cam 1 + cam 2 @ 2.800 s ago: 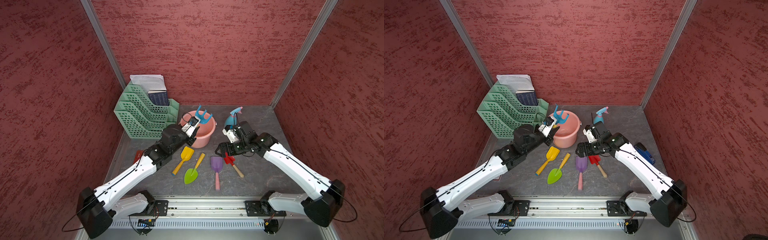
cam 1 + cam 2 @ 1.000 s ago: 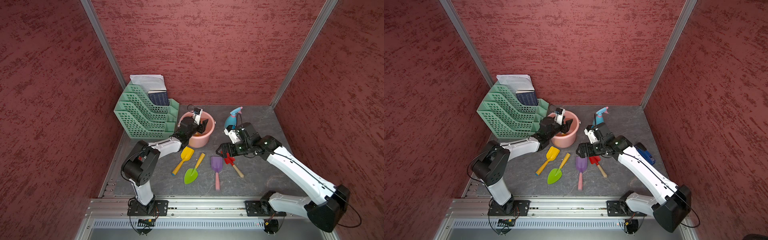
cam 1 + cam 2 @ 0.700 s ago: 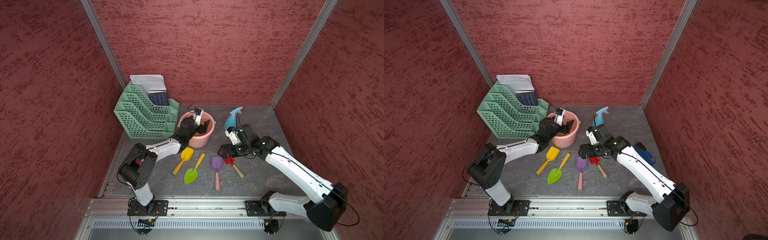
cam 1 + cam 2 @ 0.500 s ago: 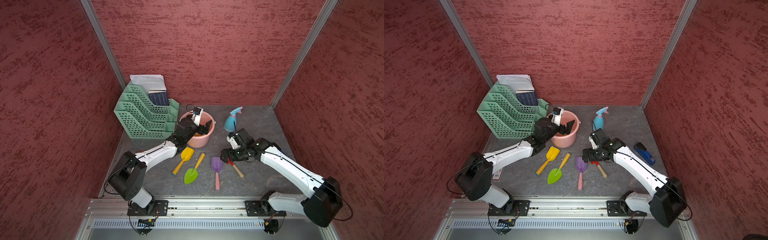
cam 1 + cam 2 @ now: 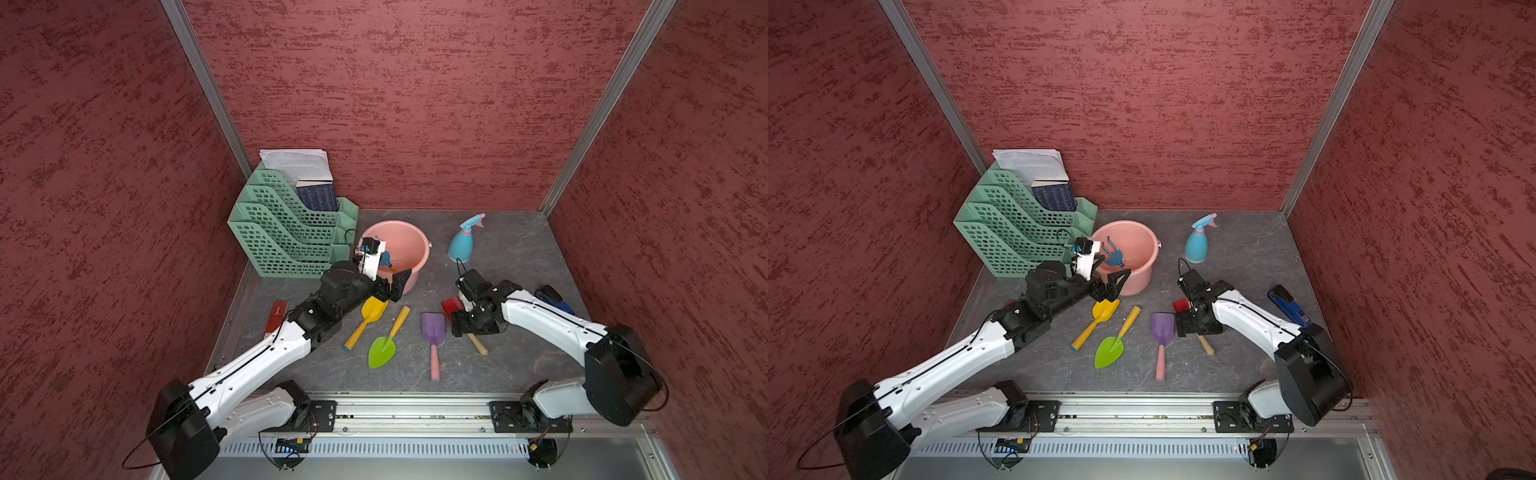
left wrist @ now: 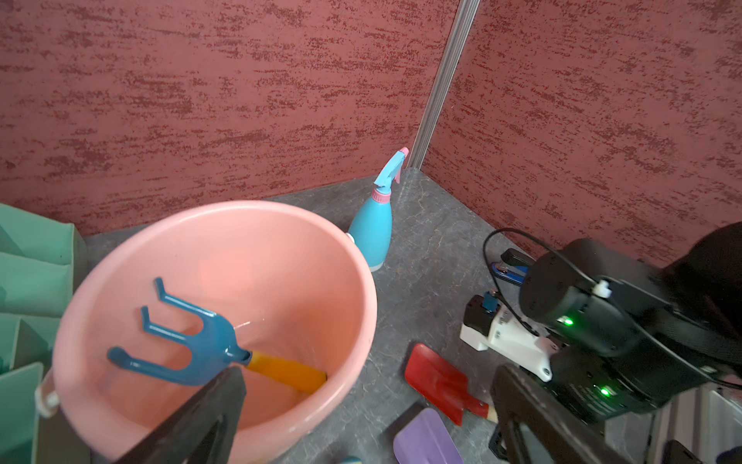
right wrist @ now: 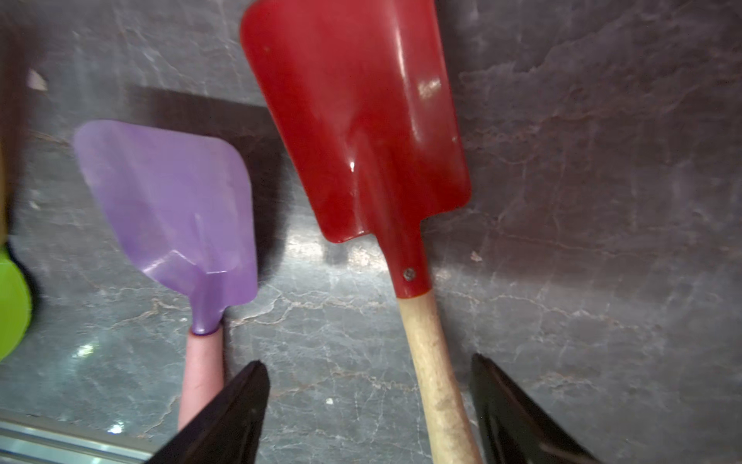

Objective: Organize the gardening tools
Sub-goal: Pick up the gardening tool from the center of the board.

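Shovels, three: yellow shovel (image 5: 373, 309), purple shovel (image 5: 433, 326), red shovel (image 5: 452, 305). One green trowel (image 5: 381, 353). One blue fork-rake (image 6: 188, 341). One spray bottle (image 5: 461, 245). One pink bucket (image 5: 409, 241). One green file rack (image 5: 274, 237). One stapler (image 5: 557, 301). One red strip (image 5: 277, 316).

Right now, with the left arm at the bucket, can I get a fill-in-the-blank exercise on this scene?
The blue fork-rake lies ____ the pink bucket.
The right gripper has its open jaws straddling the wooden ____ of the red shovel.
The light-blue spray bottle stands ____ on the table.
Missing words: inside; handle; upright.
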`<state>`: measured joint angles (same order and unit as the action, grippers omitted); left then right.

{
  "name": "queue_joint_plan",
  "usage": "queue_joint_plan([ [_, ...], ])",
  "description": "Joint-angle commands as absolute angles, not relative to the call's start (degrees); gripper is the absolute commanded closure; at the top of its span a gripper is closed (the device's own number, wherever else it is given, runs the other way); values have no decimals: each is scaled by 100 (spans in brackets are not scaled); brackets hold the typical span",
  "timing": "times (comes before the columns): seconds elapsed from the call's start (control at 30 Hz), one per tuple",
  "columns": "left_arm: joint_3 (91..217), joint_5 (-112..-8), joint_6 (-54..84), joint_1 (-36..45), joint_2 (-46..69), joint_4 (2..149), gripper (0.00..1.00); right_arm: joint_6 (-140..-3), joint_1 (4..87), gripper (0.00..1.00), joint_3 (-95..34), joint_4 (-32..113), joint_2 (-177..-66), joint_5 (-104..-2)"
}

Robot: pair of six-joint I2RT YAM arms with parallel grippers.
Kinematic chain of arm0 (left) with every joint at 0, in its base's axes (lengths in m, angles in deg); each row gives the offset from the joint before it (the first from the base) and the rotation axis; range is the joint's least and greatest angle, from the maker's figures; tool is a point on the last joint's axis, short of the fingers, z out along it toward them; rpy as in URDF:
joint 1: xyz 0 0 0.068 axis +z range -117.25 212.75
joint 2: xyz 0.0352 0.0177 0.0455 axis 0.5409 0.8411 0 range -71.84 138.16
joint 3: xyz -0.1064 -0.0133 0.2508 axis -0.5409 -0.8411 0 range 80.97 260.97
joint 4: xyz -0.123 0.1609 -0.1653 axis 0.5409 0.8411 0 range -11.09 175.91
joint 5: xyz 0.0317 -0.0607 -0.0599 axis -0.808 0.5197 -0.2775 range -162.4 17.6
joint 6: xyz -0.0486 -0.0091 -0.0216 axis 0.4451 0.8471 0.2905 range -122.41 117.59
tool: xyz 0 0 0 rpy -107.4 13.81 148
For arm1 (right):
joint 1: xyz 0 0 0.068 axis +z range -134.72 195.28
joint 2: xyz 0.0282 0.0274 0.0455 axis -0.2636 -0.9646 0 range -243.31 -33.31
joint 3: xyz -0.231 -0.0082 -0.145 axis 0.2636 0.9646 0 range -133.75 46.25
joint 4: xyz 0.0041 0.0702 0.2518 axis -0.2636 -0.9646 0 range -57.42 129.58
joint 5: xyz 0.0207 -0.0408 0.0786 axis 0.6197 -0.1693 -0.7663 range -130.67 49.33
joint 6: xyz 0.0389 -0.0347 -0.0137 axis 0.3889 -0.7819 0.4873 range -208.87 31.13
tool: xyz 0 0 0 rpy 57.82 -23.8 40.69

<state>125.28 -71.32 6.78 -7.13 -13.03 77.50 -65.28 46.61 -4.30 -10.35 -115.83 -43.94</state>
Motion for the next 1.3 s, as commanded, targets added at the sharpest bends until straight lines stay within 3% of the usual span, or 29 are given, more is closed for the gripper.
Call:
queue_joint_plan([
  [0.0, 12370, -7113, 1037, -729, -1638, 8313, 0, -6521, 4614, 25, -305, -810, -11943, -4051],
  [0.33, 12477, -7029, 1169, -734, -2003, 8916, 0, -6523, 4606, 54, -107, -523, -12262, -3953],
  [0.6, 12302, -7097, 1271, -740, -2305, 9094, 0, -6489, 4612, 100, -104, -542, -12271, -3884],
  [0.93, 12264, -7154, 1274, -733, -2382, 9292, 0, -6408, 4613, 100, -250, -736, -11383, -3856],
  [1.27, 12184, -7380, 1463, -635, -2339, 9838, 0, -6614, 4628, 100, -1242, -1091, -10047, -4008],
])
